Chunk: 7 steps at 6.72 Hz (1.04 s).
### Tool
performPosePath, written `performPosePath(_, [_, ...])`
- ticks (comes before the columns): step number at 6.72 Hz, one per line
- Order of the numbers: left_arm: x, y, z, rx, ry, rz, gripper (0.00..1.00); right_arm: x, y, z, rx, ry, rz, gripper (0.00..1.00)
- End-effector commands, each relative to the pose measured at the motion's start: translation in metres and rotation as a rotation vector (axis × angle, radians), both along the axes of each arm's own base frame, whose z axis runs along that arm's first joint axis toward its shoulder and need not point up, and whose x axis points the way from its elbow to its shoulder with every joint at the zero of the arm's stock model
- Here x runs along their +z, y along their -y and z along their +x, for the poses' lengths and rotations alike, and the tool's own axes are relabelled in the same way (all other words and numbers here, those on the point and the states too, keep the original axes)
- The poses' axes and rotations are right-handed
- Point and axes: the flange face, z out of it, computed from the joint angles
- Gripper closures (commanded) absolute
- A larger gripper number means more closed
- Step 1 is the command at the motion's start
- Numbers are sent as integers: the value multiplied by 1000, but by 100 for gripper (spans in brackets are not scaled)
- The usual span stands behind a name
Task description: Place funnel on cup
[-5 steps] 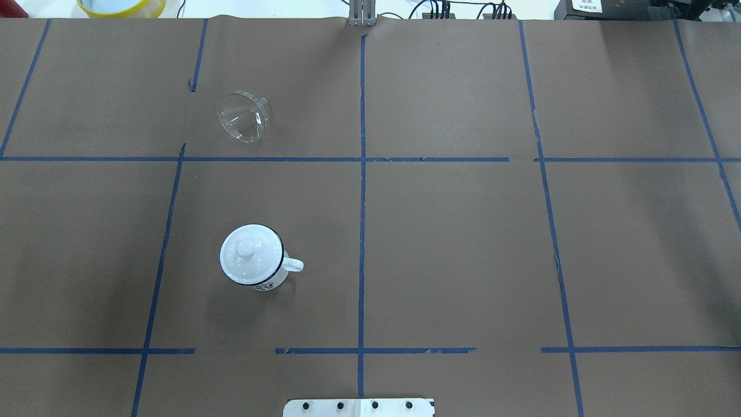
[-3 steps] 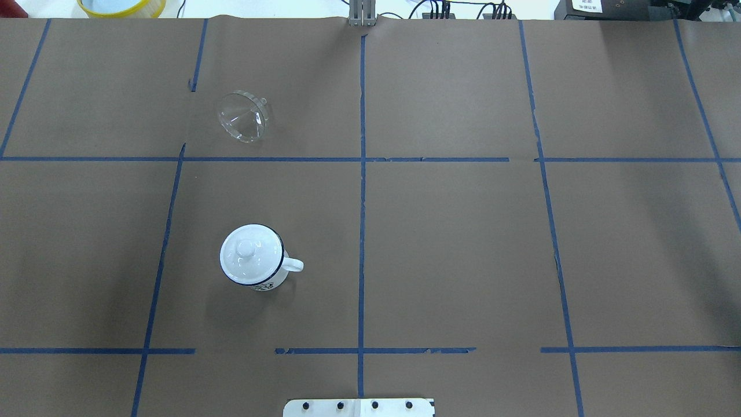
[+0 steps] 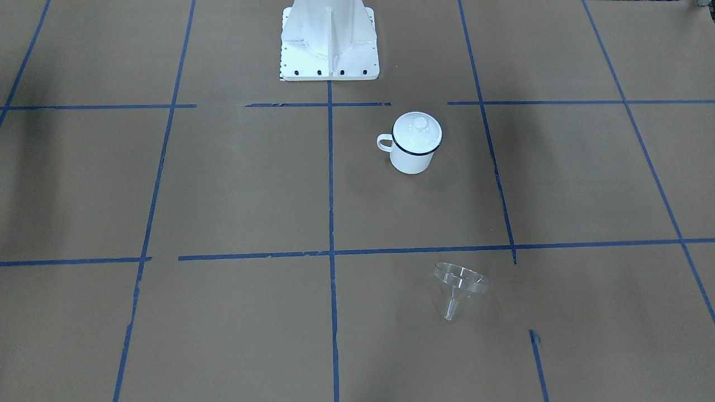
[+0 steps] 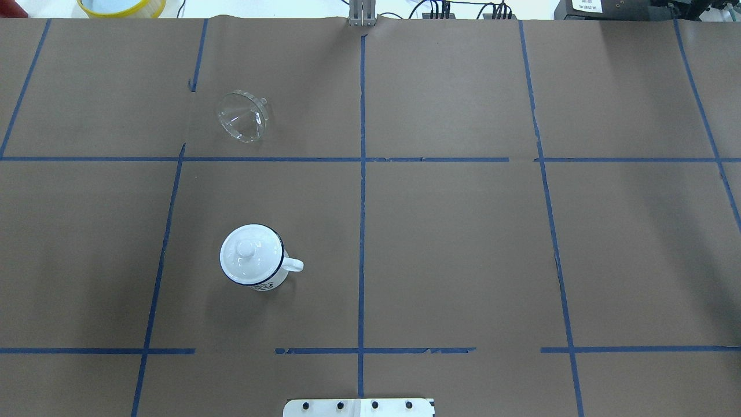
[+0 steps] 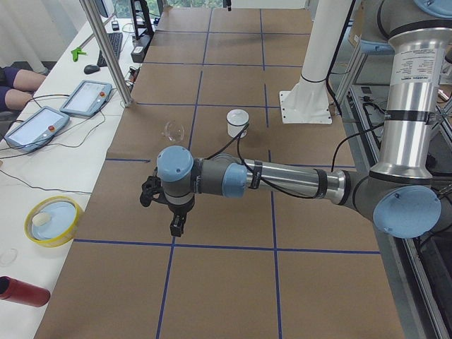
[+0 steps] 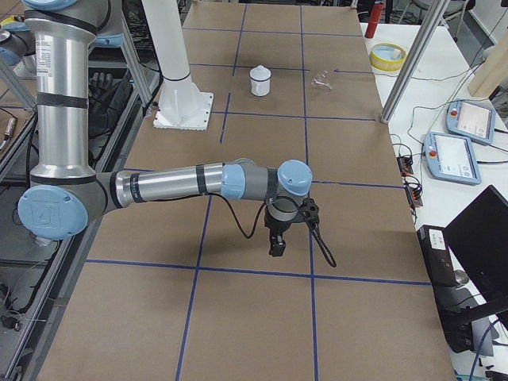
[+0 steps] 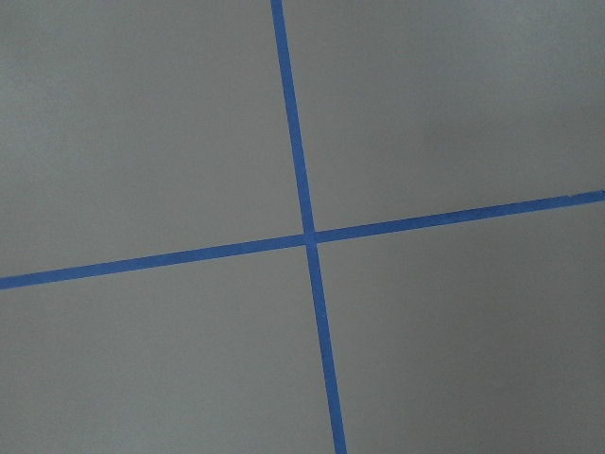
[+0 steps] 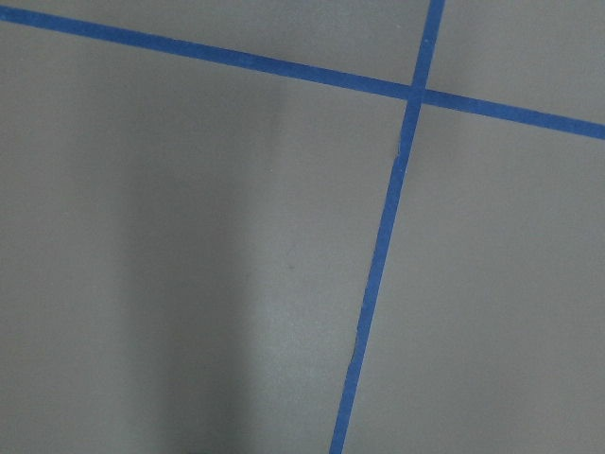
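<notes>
One clear funnel (image 4: 242,117) — wide rim, short spout — lies tilted.

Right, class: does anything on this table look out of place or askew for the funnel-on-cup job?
Two things. The funnel lies tipped on its side rather than upright. The cup has a lid sitting on it, so its mouth is closed to the funnel.
</notes>
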Motion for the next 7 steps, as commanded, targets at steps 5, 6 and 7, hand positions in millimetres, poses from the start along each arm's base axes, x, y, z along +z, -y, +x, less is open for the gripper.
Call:
performPosePath(5, [-279,-75,199,-100,-197,-157,0,-1,1,0,0,0,2,0])
performPosePath(6, [-309,-93,239,-118,-193,-157,0,1,0,0,0,0,-1,0])
performPosePath(7, [-332,-104,272,-137,-206,-181,0,0,0,0,0,0,0,0])
